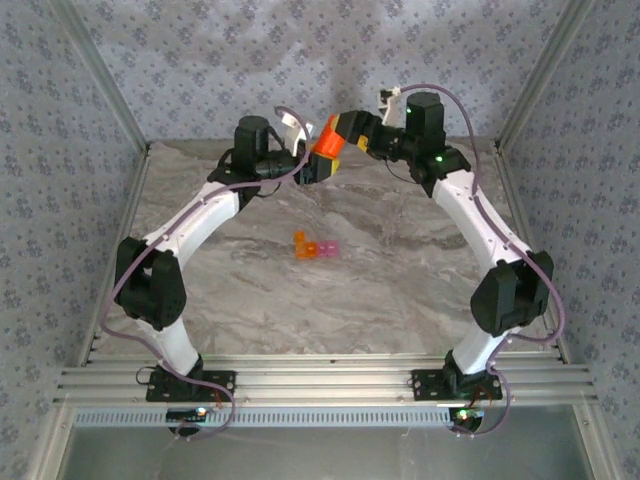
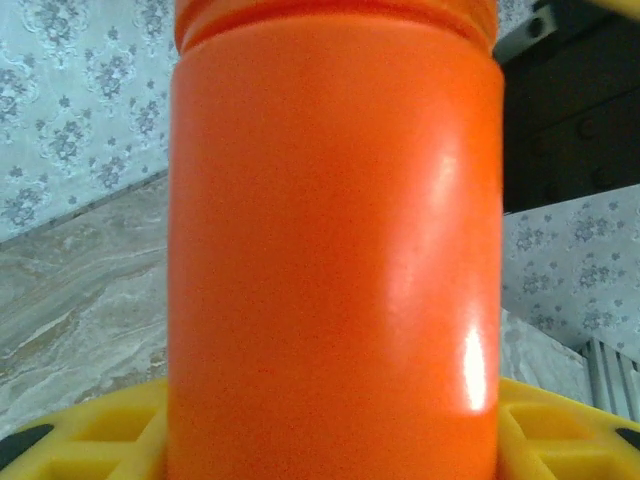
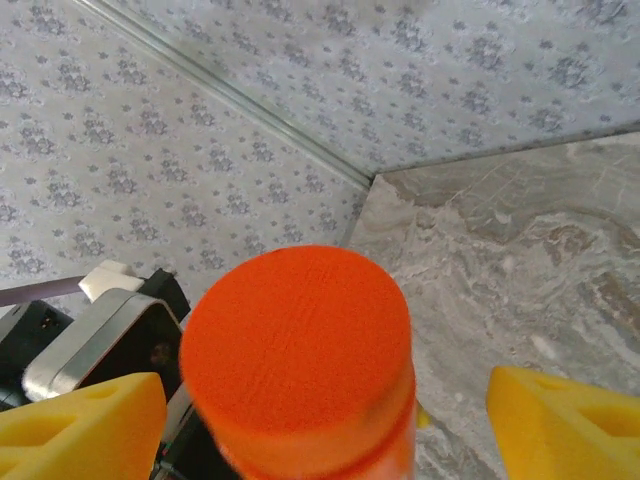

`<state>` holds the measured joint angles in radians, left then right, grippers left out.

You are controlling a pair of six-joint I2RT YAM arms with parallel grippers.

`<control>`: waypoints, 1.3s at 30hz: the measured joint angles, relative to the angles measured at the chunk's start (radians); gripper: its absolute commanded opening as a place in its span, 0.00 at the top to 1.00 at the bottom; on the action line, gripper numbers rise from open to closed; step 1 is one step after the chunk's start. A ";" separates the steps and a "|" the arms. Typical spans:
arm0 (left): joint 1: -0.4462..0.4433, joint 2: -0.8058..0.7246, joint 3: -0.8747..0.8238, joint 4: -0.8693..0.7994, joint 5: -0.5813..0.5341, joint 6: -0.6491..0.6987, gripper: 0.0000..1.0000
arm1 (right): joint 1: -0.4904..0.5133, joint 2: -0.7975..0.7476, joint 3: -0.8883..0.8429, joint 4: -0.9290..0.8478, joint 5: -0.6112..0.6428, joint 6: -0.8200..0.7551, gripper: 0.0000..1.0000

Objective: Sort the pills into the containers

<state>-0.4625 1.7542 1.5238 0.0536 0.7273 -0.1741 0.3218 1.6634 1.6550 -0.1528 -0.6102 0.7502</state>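
Note:
An orange bottle (image 1: pixel 324 143) is held above the back of the table, and my left gripper (image 1: pixel 316 166) is shut on its body (image 2: pixel 335 250), with yellow fingers (image 2: pixel 90 430) showing at both sides. Its round orange cap (image 3: pixel 300 340) sits between the yellow fingers (image 3: pixel 565 420) of my right gripper (image 3: pixel 320 425), which stands open with a gap on each side. In the top view the right gripper (image 1: pixel 347 130) meets the bottle from the right. The containers (image 1: pixel 312 247), one orange and one pink, sit joined at mid-table. The pills are hidden.
The marbled table (image 1: pixel 400 290) is closed in by patterned walls (image 1: pixel 60 150) on the left, back and right. Both arms reach toward the back centre. A metal rail (image 1: pixel 320 385) runs along the near edge at the arm bases.

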 measured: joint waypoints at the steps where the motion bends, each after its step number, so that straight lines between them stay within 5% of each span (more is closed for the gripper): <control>1: 0.002 0.000 0.000 0.000 -0.006 0.001 1.00 | -0.004 -0.014 0.000 -0.018 0.023 0.006 0.13; 9: -0.016 0.000 0.000 -0.051 -0.064 0.079 1.00 | -0.019 -0.055 0.086 -0.207 0.188 0.101 0.13; 21: -0.056 0.000 0.021 -0.141 -0.101 0.178 1.00 | 0.037 0.054 0.201 -0.333 0.233 0.126 0.14; 31: -0.060 0.000 0.021 -0.164 -0.113 0.187 1.00 | 0.041 0.066 0.201 -0.353 0.230 0.118 0.50; 39: -0.060 0.000 0.021 -0.163 -0.111 0.170 1.00 | 0.005 0.050 0.135 -0.259 0.130 0.027 0.53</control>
<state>-0.5224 1.7538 1.5444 -0.1097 0.6163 -0.0044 0.3271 1.7134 1.7905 -0.4118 -0.4801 0.7769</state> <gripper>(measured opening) 0.532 0.472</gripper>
